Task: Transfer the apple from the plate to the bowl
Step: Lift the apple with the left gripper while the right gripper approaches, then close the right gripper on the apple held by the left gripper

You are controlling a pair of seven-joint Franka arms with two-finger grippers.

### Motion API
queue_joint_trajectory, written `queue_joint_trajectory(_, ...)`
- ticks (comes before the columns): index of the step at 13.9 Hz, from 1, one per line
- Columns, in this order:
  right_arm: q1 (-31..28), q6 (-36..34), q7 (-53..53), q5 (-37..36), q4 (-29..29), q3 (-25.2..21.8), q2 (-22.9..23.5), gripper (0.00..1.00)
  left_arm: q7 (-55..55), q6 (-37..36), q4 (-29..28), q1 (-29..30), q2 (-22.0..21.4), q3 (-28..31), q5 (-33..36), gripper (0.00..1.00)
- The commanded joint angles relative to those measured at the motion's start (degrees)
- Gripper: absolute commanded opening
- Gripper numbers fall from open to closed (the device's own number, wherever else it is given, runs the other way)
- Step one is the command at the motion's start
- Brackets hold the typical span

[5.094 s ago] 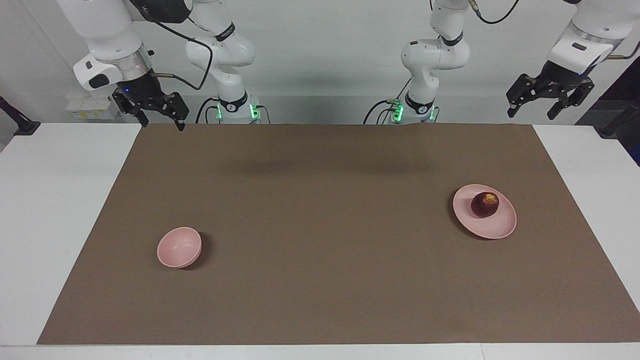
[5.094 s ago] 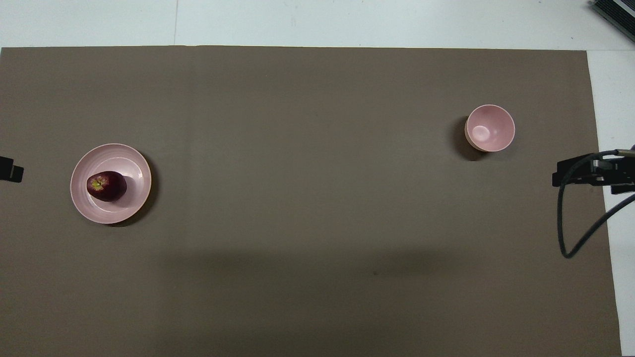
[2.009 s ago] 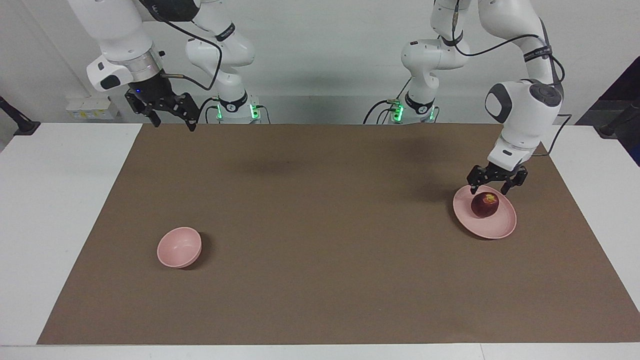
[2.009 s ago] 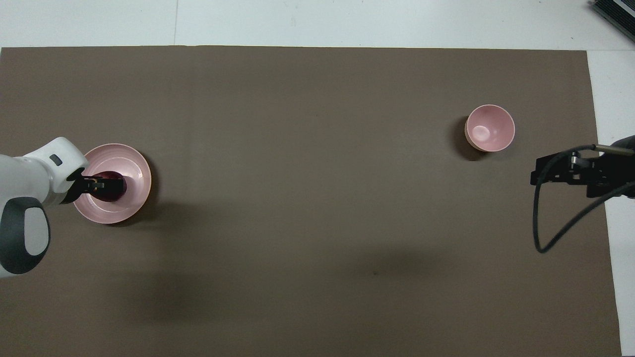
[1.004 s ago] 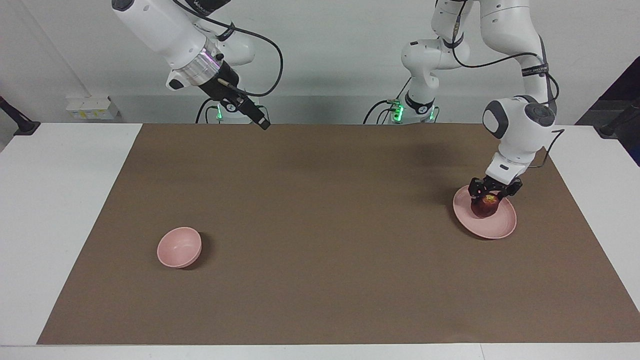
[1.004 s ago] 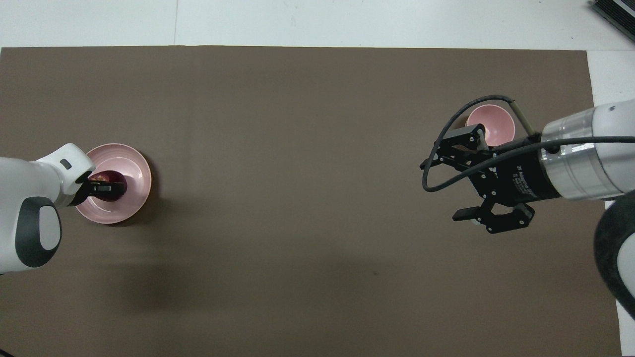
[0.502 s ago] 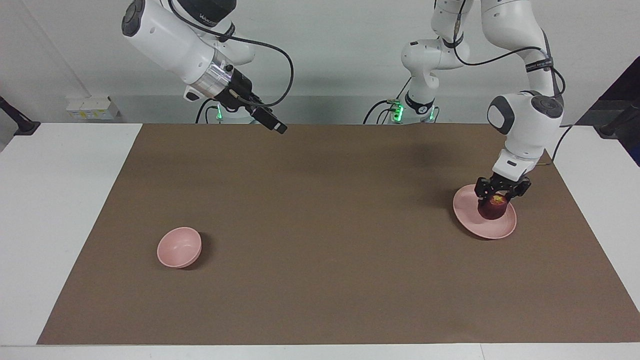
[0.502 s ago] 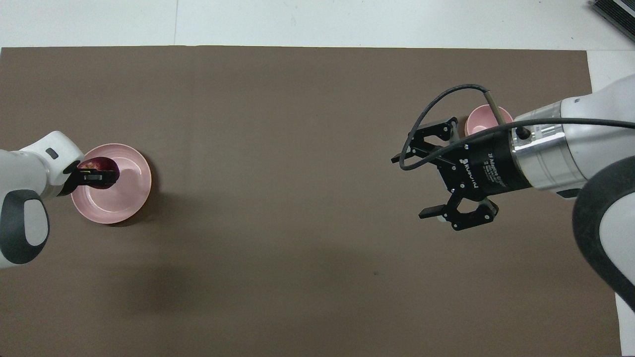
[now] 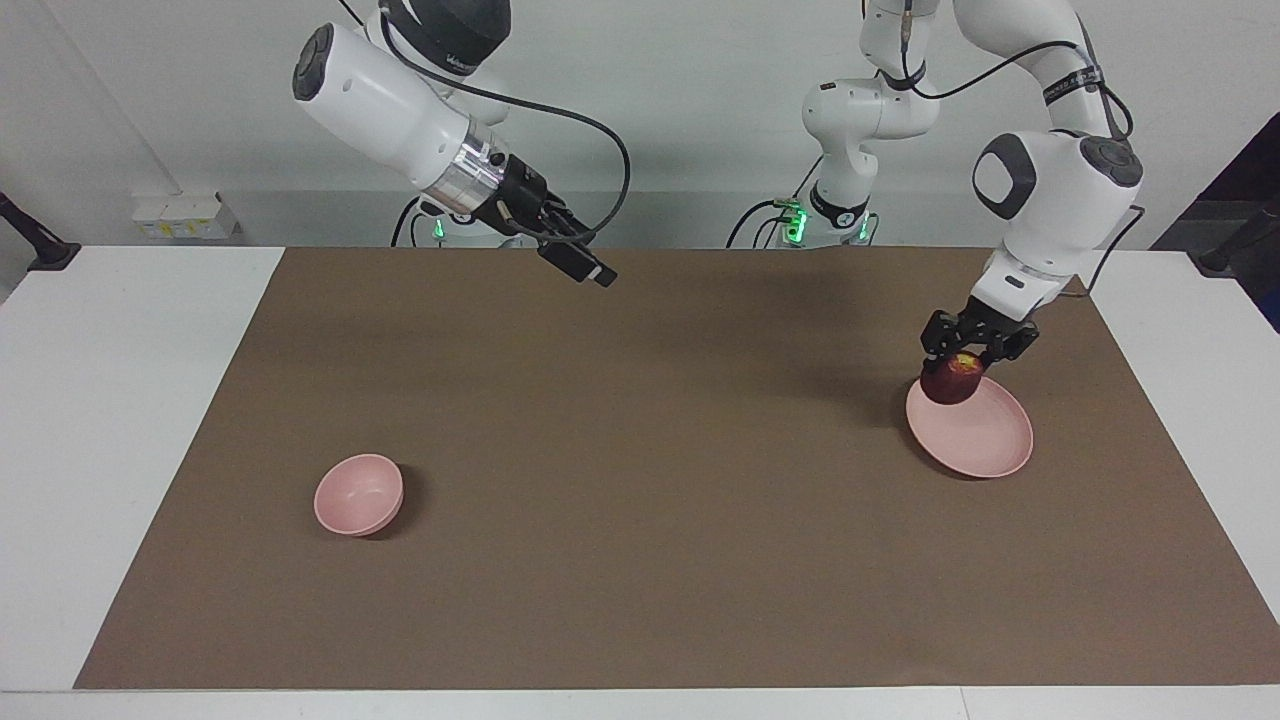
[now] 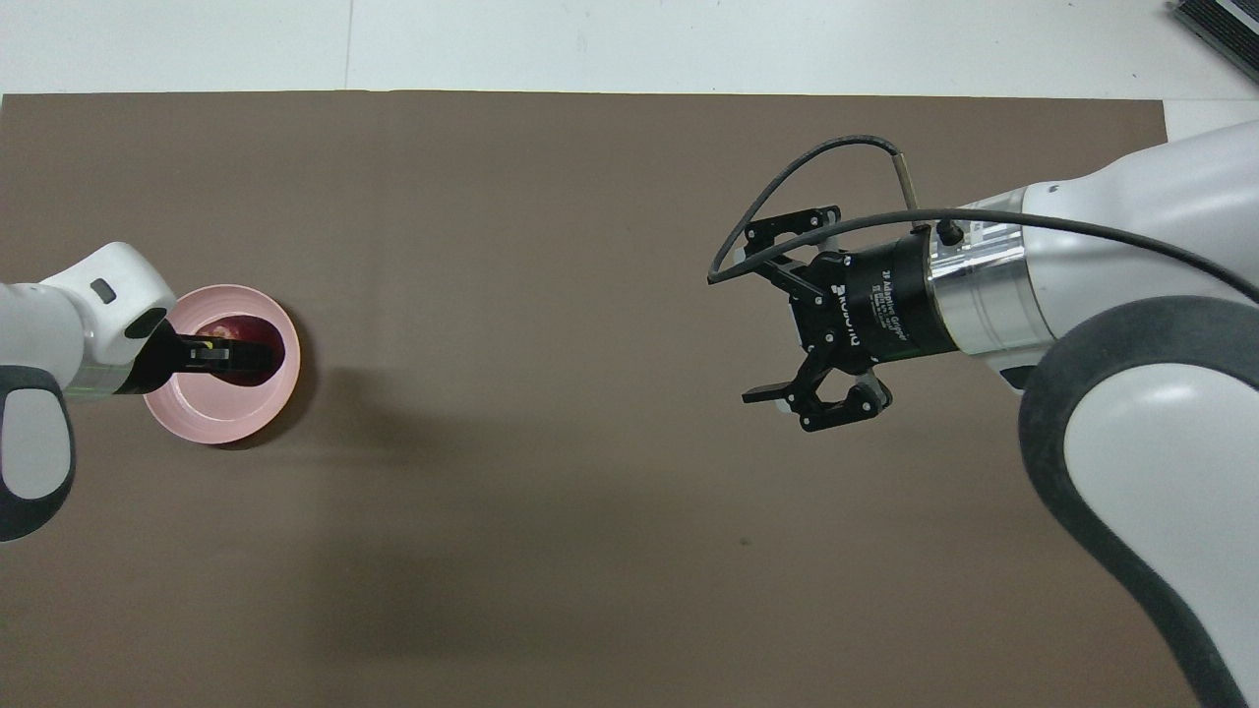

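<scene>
The dark red apple [image 9: 946, 386] [image 10: 246, 356] hangs just above the pink plate [image 9: 985, 442] [image 10: 211, 418]. My left gripper [image 9: 962, 360] [image 10: 211, 354] is shut on the apple from above. The small pink bowl [image 9: 358, 494] sits empty on the mat toward the right arm's end; in the overhead view the right arm hides it. My right gripper [image 9: 585, 268] [image 10: 752, 315] is open and empty, raised over the mat near its middle.
A brown mat [image 9: 640, 560] covers most of the white table [image 9: 120, 420]. Nothing else lies on the mat between plate and bowl. The right arm's cable [image 10: 787, 187] loops out past its wrist.
The left gripper has lifted the apple off the plate. The right arm has swung farther out over the mat toward the middle, still open.
</scene>
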Motion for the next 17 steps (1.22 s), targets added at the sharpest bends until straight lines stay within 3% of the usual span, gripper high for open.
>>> queue_joint_trajectory(1,2.11,6.05,1.75,1.30,-1.13,-0.02,2.62,1.00,0.42,-1.79,0.37,-0.59,-0.89,-2.29,-9.28,0.00)
queue_joint_trajectory(4,5.28,15.19,4.55,1.73,-0.78,-0.02,7.29,1.00,-1.94,-1.88,0.37,-0.59,-1.25,-6.33,-19.50,0.00)
queue_joint_trajectory(7,7.22,19.95,4.65,2.00,-0.60,-0.02,10.19,1.00,-2.22,-1.01,0.37,-0.68,-1.42,-8.54,-28.35,0.00)
queue_joint_trajectory(11,10.29,26.03,8.51,5.95,-0.78,-0.02,13.63,1.00,-1.96,5.75,-0.42,-0.59,-2.39,-13.10,-41.47,0.00)
queue_joint_trajectory(15,14.07,29.55,13.87,4.99,-2.09,-0.02,13.19,1.00,-2.04,16.90,-1.38,-0.68,-2.65,-19.78,-46.68,0.00)
queue_joint_trajectory(17,15.57,29.37,11.61,3.33,-2.36,-0.11,13.45,1.00,-1.96,18.33,-1.39,-0.68,-2.65,-20.15,-47.30,0.00)
